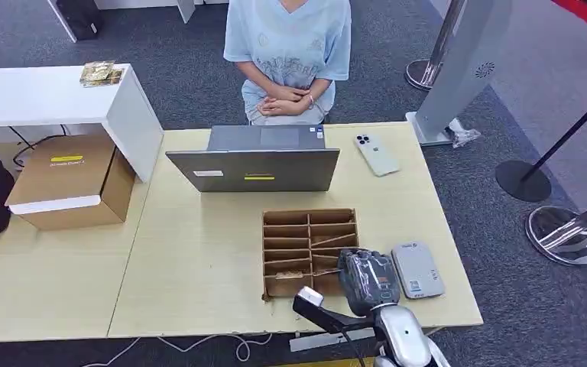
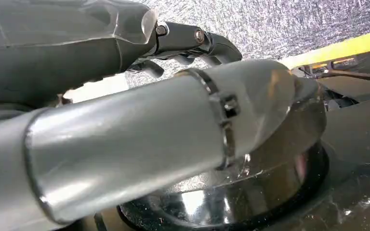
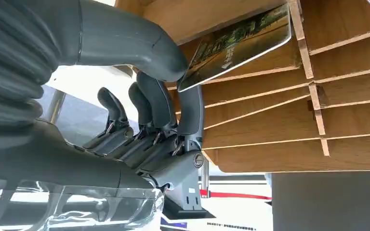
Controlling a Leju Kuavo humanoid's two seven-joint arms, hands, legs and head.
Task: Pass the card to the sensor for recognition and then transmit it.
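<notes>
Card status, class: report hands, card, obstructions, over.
Right hand pinches the card, still in the cardboard organizer. Left hand holds nothing, fingers open. Sensor beside organizer, right hand between.

The right hand (image 1: 367,279) reaches forward from the silver right arm (image 1: 407,340) at the near right, palm down. In the right wrist view its thick grey thumb (image 3: 139,43) and a dark finger pinch the corner of a printed green card (image 3: 236,45). The left hand (image 2: 125,43) hangs low, its fingers (image 2: 192,41) open.
</notes>
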